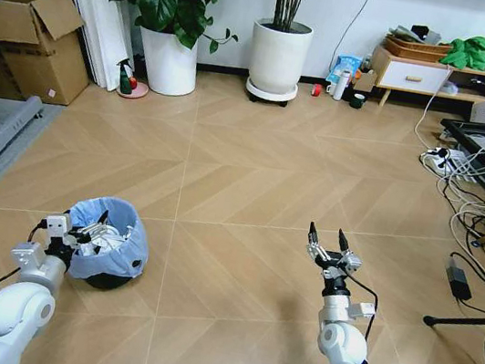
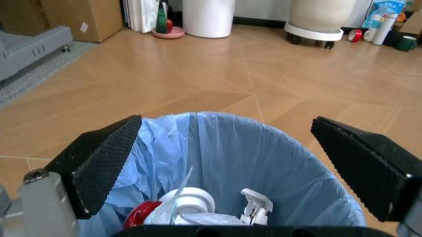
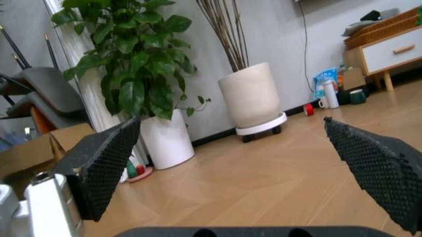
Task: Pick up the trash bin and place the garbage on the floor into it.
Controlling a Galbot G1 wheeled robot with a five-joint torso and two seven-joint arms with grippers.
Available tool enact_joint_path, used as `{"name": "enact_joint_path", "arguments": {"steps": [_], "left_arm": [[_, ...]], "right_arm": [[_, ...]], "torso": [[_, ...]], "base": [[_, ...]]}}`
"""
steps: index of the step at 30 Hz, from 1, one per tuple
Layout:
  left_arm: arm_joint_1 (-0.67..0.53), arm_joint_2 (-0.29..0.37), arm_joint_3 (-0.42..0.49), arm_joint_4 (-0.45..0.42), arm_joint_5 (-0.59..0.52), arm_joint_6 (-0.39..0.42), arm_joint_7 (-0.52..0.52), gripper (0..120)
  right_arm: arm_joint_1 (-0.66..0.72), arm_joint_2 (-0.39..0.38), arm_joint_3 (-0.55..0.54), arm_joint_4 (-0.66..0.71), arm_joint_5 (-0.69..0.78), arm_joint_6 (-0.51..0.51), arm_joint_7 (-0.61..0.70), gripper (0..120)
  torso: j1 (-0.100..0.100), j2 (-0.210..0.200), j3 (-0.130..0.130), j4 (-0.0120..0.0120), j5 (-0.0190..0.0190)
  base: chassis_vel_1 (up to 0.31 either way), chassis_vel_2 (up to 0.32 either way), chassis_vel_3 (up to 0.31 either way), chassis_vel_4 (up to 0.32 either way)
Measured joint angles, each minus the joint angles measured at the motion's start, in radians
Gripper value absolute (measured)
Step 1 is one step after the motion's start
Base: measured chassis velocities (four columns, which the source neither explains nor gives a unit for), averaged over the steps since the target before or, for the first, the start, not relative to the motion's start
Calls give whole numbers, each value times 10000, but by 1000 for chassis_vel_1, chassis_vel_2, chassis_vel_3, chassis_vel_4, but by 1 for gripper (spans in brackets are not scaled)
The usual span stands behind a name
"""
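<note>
Trash bin: the trash bin (image 1: 107, 240) sits on the floor (image 1: 250, 192) at the robot's left, with its blue bag folded over the rim so things can drop in
Garbage: the garbage (image 2: 197, 205) lies inside the bin, white bits and a small red piece at the bottom; I see no litter on the boards close by
Left gripper: the left gripper (image 1: 91, 236) is right at the bin's near rim, fingers wide apart and pinching nothing, one finger (image 2: 99, 160) on each side of the mouth
Right gripper: the right gripper (image 1: 326, 242) hangs over bare floor, well apart from the bin, fingers spread and holding nothing
How far along: it looks almost done, I think
</note>
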State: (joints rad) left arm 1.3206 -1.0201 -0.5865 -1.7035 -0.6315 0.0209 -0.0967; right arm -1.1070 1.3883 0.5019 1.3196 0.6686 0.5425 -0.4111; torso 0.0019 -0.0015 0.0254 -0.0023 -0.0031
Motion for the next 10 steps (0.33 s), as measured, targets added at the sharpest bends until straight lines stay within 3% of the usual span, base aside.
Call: {"name": "enact_joint_path", "arguments": {"steps": [10], "left_arm": [[0,0,0,0,-2,1,-3,100]], "right_arm": [[-3,-2,6,5,-4,-5,0,100]], "torso": [[0,0,0,0,0]], "base": [[0,0,0,0]]}}
